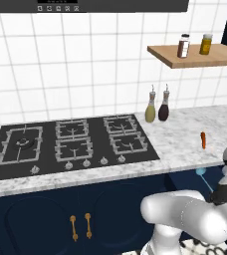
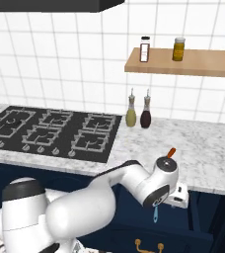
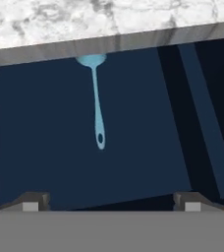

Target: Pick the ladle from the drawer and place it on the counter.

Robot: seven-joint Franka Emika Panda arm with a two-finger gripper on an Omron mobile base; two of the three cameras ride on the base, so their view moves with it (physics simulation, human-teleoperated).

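Looking from the left base view, you see the counter (image 1: 185, 137) with the black gas hob (image 1: 70, 144) set in it, and a small orange-red thing (image 1: 203, 140) lying near the front edge. Just below that edge, the round bowl of the light-blue ladle (image 1: 202, 174) shows inside the open drawer (image 1: 192, 182), with its handle running toward the arm. Two bottles (image 1: 157, 105) stand at the wall, well apart from the work.

From the right base view, you see the arm bent low in front of the cabinet, with the hand above the open drawer, in front of the counter edge. A bit of the ladle handle (image 2: 155, 214) shows below the wrist. The orange-red thing (image 2: 171, 152) lies on the marble just behind the wrist.

In the hand view, the ladle (image 3: 96, 101) lies flat on the dark drawer floor, bowl tucked under the counter lip (image 3: 109, 44) and handle pointing at the gripper (image 3: 110, 201). The jaws stand fully apart and hold nothing; the ladle is not touched yet.

I judge these risks for you. The handle is thin and lies flat, so the fingertips can hit the drawer floor or slide off it. Because the bowl sits under the lip, a straight lift can knock it against the counter edge and drop it. On placing, the wrist may push the orange-red thing.
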